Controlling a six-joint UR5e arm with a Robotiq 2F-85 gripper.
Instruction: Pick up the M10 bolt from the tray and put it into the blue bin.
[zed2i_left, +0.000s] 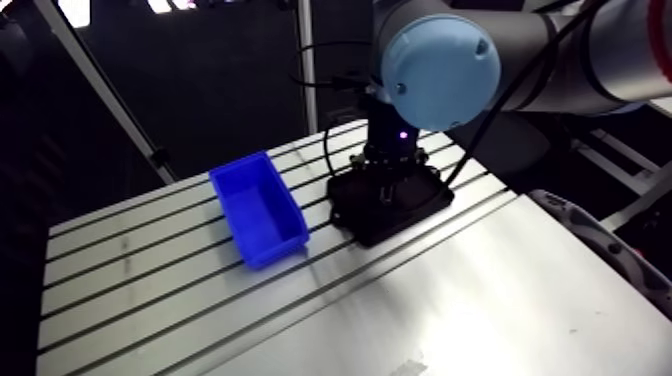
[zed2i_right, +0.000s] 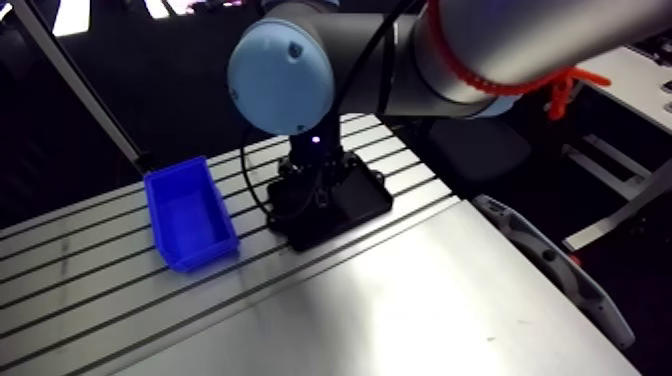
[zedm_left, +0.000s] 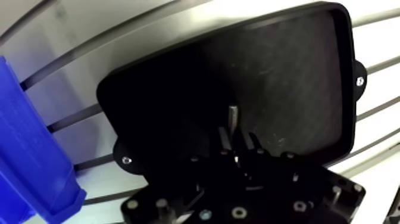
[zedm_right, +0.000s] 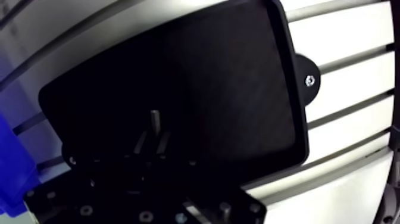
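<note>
In the wrist view a black tray (zedm_left: 286, 71) lies under my gripper (zedm_left: 236, 136). A short grey M10 bolt (zedm_left: 232, 116) sticks out ahead from between the two dark fingers, which stand close together, pressed on its lower end. The tray floor around the bolt is bare. The blue bin (zedm_left: 30, 155) sits beside the tray, off to the side of the gripper. In the arm view the wrist comes down low over the tray (zed2i_left: 375, 232), and the blue bin (zed2i_left: 258, 205) stands open and empty to its left.
The slotted aluminium table (zed2i_left: 480, 300) stretches out in front of the tray and bin. Its right edge (zed2i_left: 560, 215) runs close past the tray. The tray has mounting ears with screws (zedm_left: 359, 81) at its sides.
</note>
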